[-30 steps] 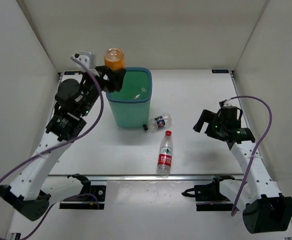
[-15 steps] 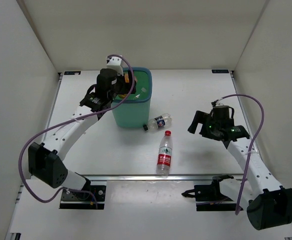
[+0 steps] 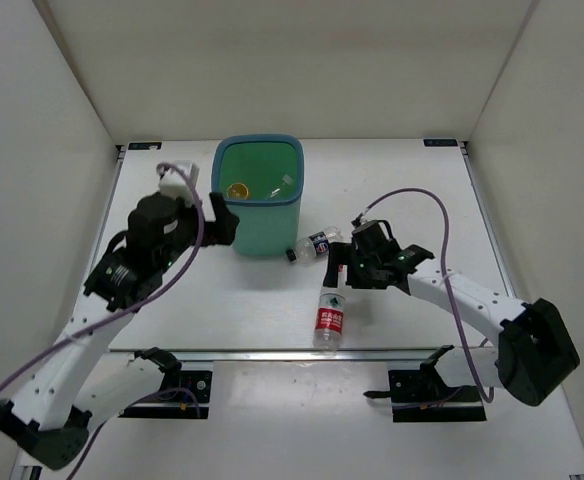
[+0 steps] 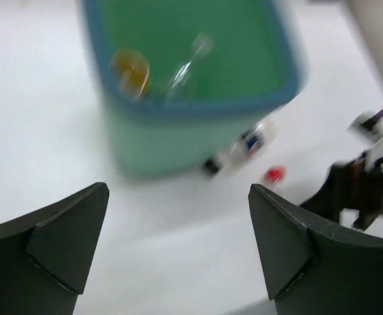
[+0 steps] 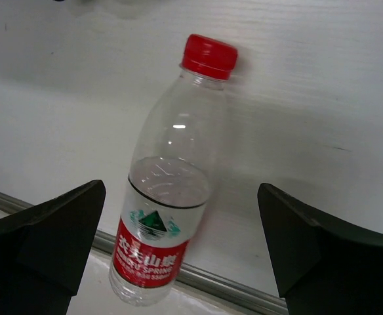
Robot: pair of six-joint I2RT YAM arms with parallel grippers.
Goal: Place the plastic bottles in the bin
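The teal bin [image 3: 259, 222] stands at the table's far centre; an orange-filled bottle [image 3: 237, 190] and a clear bottle [image 3: 283, 184] lie inside it. My left gripper [image 3: 218, 222] hangs open and empty just left of the bin; its wrist view shows the bin [image 4: 198, 125] and the orange bottle [image 4: 131, 71] from above. A blue-labelled bottle [image 3: 318, 242] lies on its side right of the bin. A red-and-white-labelled bottle [image 3: 328, 320] with a red cap [image 5: 209, 56] lies near the front edge. My right gripper [image 3: 340, 272] hovers open above its top, jaws either side [image 5: 180, 203], not touching.
A metal rail [image 3: 222, 352] runs along the table's front edge just in front of the red-labelled bottle [image 5: 153, 243]. White walls [image 3: 42, 150] close in the left, back and right sides. The right arm [image 4: 365, 187] shows at the left wrist view's right edge.
My left gripper let the orange bottle drop into the bin, opened and drew back to the bin's left side. My right arm swung left to above the red-labelled bottle.
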